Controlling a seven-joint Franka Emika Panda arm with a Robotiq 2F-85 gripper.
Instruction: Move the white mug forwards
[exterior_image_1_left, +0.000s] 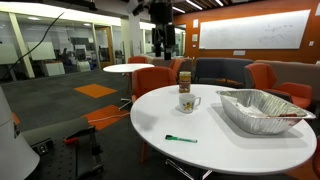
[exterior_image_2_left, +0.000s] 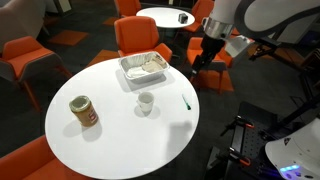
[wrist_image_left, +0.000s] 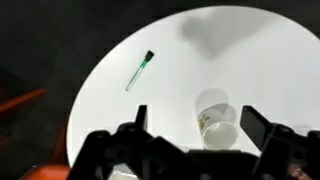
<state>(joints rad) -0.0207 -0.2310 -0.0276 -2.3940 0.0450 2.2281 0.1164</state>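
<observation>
The claw (wrist_image_left: 195, 118) hangs high over the bench (exterior_image_2_left: 120, 145), its jaws spread wide and holding nothing. The white mug (exterior_image_2_left: 146, 103) stands upright near the bench's middle, just in front of the foil tray (exterior_image_2_left: 145, 67), with a green marker (exterior_image_2_left: 187, 104) lying off to one side.

My worry is that in the wrist view the mug sits off-centre, closer to one finger. A straight drop could clip the rim and tip it, and a careless shove might run it into the tray.

Only the exterior views show the whole brown container (exterior_image_2_left: 84, 112), well apart from the mug, and how far up the claw is. The wrist view and the second exterior view look down into the mug's mouth.
</observation>
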